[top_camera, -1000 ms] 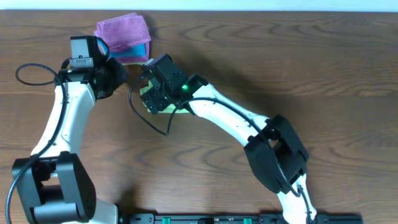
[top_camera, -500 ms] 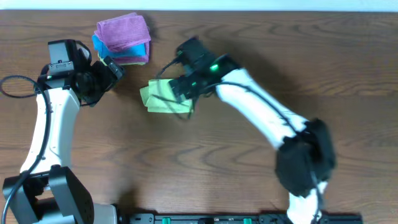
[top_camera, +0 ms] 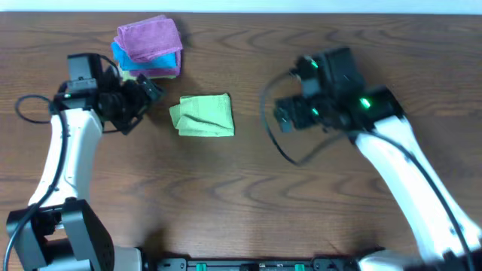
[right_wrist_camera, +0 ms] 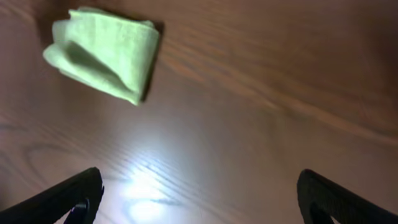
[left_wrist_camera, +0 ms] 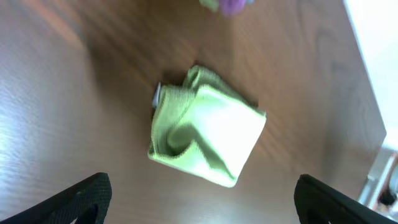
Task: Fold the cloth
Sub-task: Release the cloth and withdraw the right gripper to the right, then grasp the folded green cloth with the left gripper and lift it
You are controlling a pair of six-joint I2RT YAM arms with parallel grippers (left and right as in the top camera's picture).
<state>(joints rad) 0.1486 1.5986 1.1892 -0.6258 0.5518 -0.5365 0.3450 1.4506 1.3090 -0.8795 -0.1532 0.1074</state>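
The green cloth point(top_camera: 202, 116) lies folded in a small, slightly rumpled square on the wooden table, with no gripper touching it. My left gripper point(top_camera: 143, 102) hovers just left of it, open and holding nothing. In the left wrist view the cloth point(left_wrist_camera: 205, 134) sits ahead of the wide-apart fingers point(left_wrist_camera: 87, 196). My right gripper point(top_camera: 282, 117) stands off to the cloth's right, also open and not holding anything. The right wrist view has the cloth point(right_wrist_camera: 106, 56) at the upper left, far from the gripper point(right_wrist_camera: 202, 199).
A stack of folded cloths point(top_camera: 148, 47), purple on top of blue and yellow-green, rests at the back left near the table's far edge. A purple corner of the stack point(left_wrist_camera: 227, 5) shows at the top of the left wrist view. A black cable point(top_camera: 275, 147) loops beside the right arm.
My right gripper has left the green cloth and swung well to the right. My left gripper has opened and now sits just left of the cloth. The cloth stays folded on the table.
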